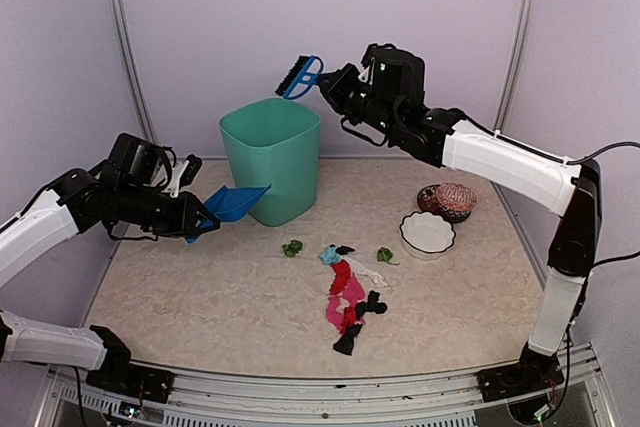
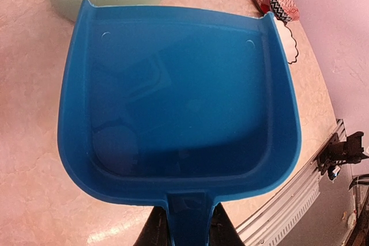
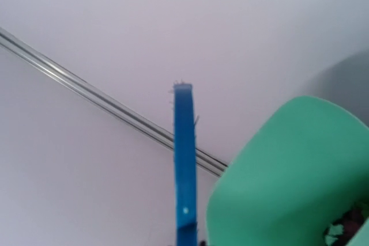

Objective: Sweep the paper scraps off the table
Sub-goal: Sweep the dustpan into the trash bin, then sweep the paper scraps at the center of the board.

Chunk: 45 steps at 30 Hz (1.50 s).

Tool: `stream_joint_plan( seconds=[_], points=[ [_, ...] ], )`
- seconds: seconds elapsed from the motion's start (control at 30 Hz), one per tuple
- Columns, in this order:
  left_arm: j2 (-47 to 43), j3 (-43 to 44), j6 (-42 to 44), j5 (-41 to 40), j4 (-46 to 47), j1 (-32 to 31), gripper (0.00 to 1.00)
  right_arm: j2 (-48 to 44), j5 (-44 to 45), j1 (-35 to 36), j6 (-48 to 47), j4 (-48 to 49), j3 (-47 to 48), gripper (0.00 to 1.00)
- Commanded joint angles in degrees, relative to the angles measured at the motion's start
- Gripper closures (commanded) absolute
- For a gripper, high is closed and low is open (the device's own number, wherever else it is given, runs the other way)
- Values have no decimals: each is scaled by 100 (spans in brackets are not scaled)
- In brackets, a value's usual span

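Paper scraps (image 1: 346, 299) in pink, red, black and white lie in a loose pile on the table (image 1: 190, 297), right of centre. Two green bits (image 1: 292, 247) (image 1: 385, 255) sit just beyond the pile. My left gripper (image 1: 200, 222) is shut on the handle of a blue dustpan (image 1: 236, 201), held well above the table with its mouth against the green bin. In the left wrist view the dustpan (image 2: 179, 102) is empty. My right gripper (image 1: 336, 87) is shut on a blue brush (image 1: 299, 76), raised above the bin's rim. The brush (image 3: 184, 159) appears edge-on in the right wrist view.
A tall green bin (image 1: 272, 159) stands at the back centre, with some scraps (image 3: 346, 226) inside it. A white scalloped bowl (image 1: 427, 232) and a patterned bowl (image 1: 447, 199) sit at the right. Walls close in the back and sides; a metal rim (image 1: 330, 387) runs along the front.
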Motion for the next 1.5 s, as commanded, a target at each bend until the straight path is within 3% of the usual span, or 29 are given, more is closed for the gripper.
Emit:
stream_joint_plan(
  seconds=[0.0, 0.33, 0.63, 0.87, 1.47],
  points=[
    [-6, -90, -94, -486, 106, -310, 100, 119, -133, 58, -372, -213, -61, 100],
    [37, -400, -509, -1665, 158, -1105, 100, -1218, -652, 59, -1380, 858, -2480, 100],
    [-319, -696, -811, -2341, 554, -1256, 100, -1872, -704, 94, -1148, 910, -3937, 100],
    [-466, -598, -857, -2753, 444, -1256, 100, -1428, -711, 376, -740, 997, -4102, 100],
    [-992, -567, -952, -3135, 268, -1250, 100, 583, -1390, 688, 781, 1005, -3314, 100]
  ],
)
